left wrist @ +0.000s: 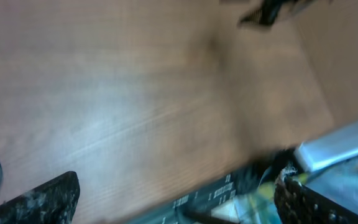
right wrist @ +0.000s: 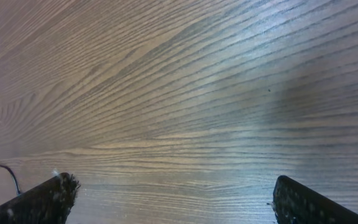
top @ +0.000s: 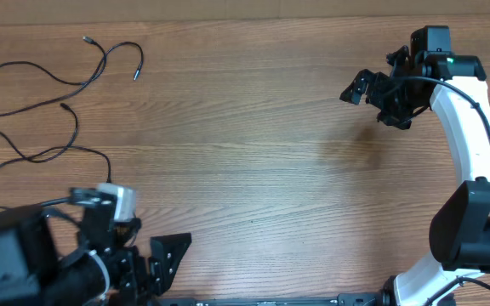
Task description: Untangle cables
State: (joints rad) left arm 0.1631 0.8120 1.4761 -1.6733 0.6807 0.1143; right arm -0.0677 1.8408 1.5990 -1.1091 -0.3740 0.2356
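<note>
**Q:** Where are the cables, and how would you approach them?

**A:** The cables [top: 76,127], thin black cords, lie loosely spread at the far left of the table [top: 253,170], partly beneath my left arm. I judge it best to pinch one single strand, away from any crossing, and draw it off gently.

**Q:** And your pincers?

**A:** My left gripper [top: 149,246] and right gripper [top: 373,98] both gape wide, holding and touching nothing.

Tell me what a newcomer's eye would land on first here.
Thin black cables sprawl in loose loops at the far left of the wooden table, some lying beneath the left arm. The white right arm reaches in from the right edge, its hand open over bare wood. The left hand sits open at the near left corner, holding nothing.
</note>
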